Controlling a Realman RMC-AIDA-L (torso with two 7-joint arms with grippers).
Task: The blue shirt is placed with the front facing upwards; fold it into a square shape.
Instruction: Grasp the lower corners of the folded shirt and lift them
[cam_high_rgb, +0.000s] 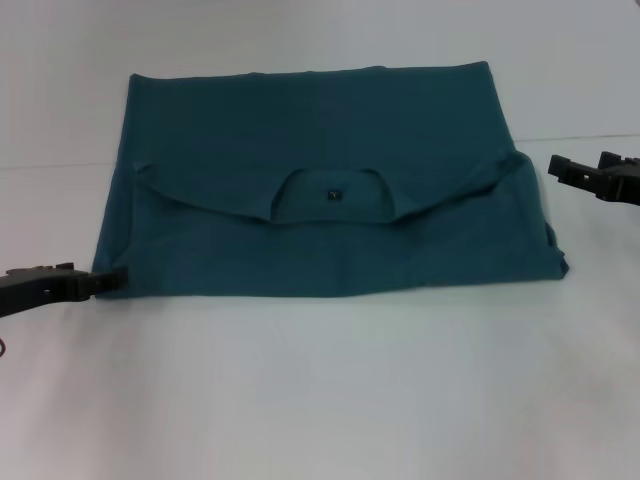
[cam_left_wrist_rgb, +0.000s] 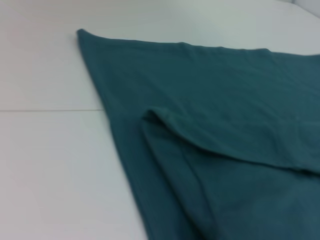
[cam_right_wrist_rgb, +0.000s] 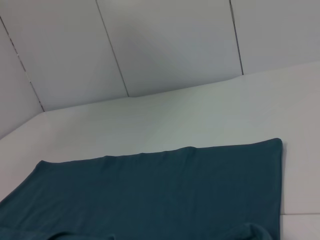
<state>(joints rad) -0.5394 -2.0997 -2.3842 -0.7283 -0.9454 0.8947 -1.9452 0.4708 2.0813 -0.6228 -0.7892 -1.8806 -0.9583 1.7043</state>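
Left gripper (cam_high_rgb: 112, 279) touches the one blue shirt (cam_high_rgb: 330, 170) at its near-left corner, right gripper (cam_high_rgb: 556, 167) hovers beside its right edge, open; left finger state unclear.

Shirt flat on table, my two claws at its flanks.

The blue shirt (cam_high_rgb: 320, 190) lies spread on the table (cam_high_rgb: 320, 390), its near part folded back over itself so the collar with its neck label (cam_high_rgb: 334, 194) sits mid-cloth. My left gripper (cam_high_rgb: 112, 278) touches the near left corner. My right gripper (cam_high_rgb: 556, 167) hangs just off the right edge, farther back.
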